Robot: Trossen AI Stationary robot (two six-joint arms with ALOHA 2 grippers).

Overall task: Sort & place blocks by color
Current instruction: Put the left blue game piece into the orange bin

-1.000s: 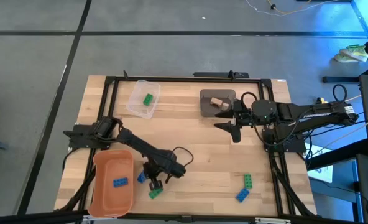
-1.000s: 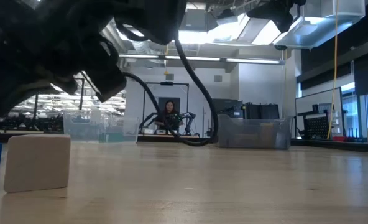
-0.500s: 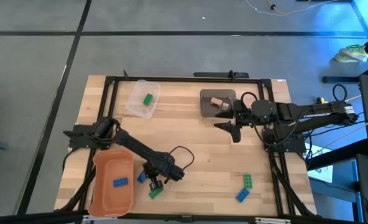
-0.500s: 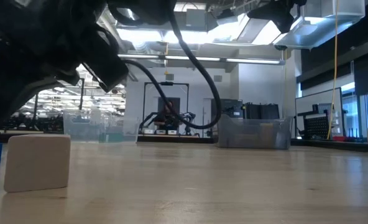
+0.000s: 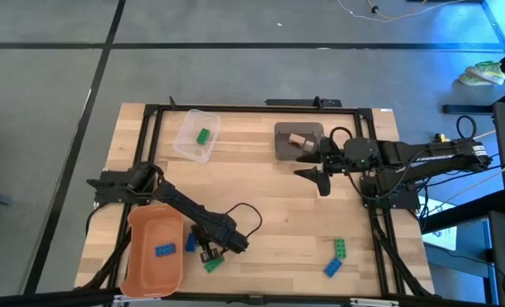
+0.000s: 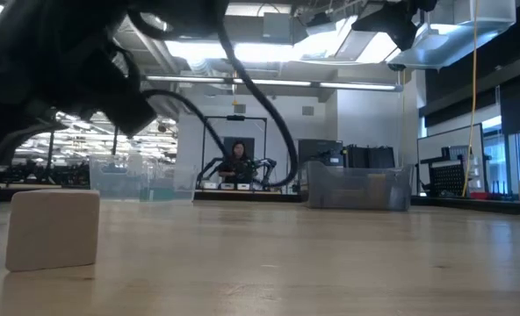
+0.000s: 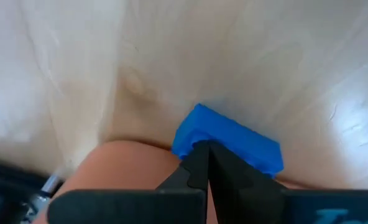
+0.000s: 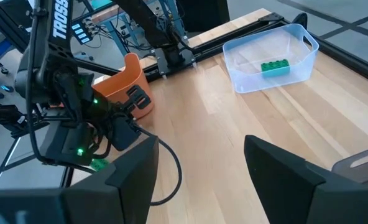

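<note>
Left pincer (image 5: 206,253) sits low on the worktop (image 5: 269,205) just beside the orange bin (image 5: 154,249), on the side away from the table edge. Wrist view shows my fingers pressed together with a blue block (image 7: 227,144) directly ahead of the tips, touching or nearly so. I can't tell if it's actually pinched; the tips look closed in front of it, not around it. Block's long axis runs across the finger line, so I judge a reopen and straddle is needed before a lift.

From above, a blue block (image 5: 190,243) lies between the bin and that pincer, and a green block (image 5: 211,265) lies just on the pincer's other side. Bin wall is right next to the blue one, so the drop is a short hop toward the bin, which already holds one blue block (image 5: 165,250).

Right pincer (image 5: 322,181) hangs spread and empty, well away from the orange bin, just beside the grey bin (image 5: 298,141), which has a tan block (image 5: 299,141) in it. Clear bin (image 5: 196,135) holds one green block (image 8: 275,66). One more green block (image 5: 340,248) and one more blue (image 5: 332,268) lie far from the orange bin, nearer the right arm. Another tan block (image 6: 53,229) shows close in the low view.
</note>
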